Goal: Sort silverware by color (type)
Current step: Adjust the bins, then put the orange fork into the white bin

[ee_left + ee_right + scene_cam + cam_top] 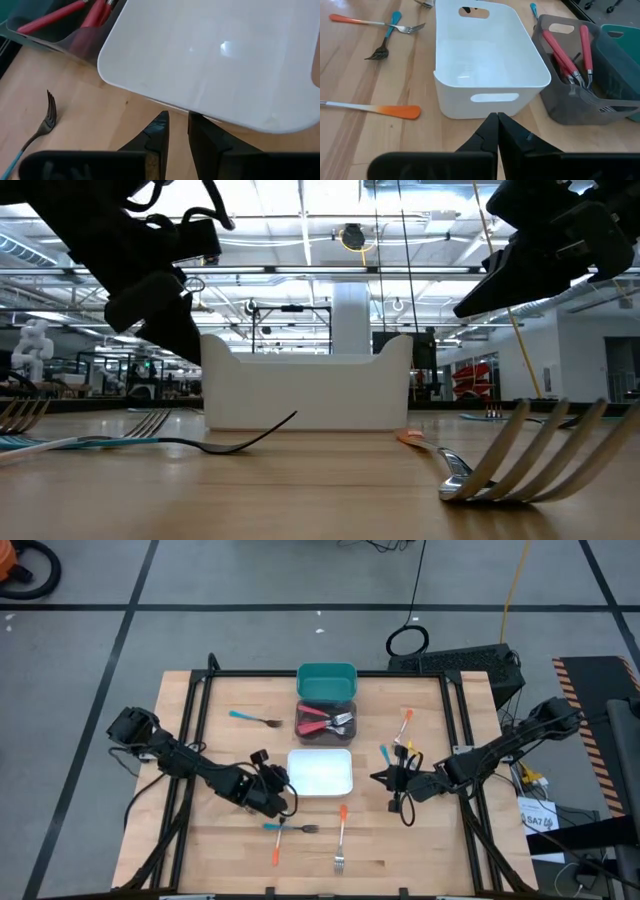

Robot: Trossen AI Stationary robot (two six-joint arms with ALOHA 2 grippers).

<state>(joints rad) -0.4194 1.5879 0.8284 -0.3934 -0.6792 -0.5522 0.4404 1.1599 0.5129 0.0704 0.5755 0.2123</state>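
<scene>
The silverware lies scattered on the wooden table: a blue fork [255, 720] at the far left, an orange fork [405, 725] and a blue one [385, 753] at the right, a crossed blue and orange pair [285, 830] and another orange fork [341, 835] near the front. Red forks [325, 722] lie in the dark bin [300, 728]. My left gripper [178, 116] hovers at the near left corner of the white bin [320, 772], fingers a narrow gap apart with nothing between them. My right gripper [497, 116] is shut and hovers off the white bin's right side.
A teal bin [326, 675] stands at the far edge behind the dark bin. A black frame [200, 690] runs along the table's sides. Bare wood lies between the white bin and the front forks.
</scene>
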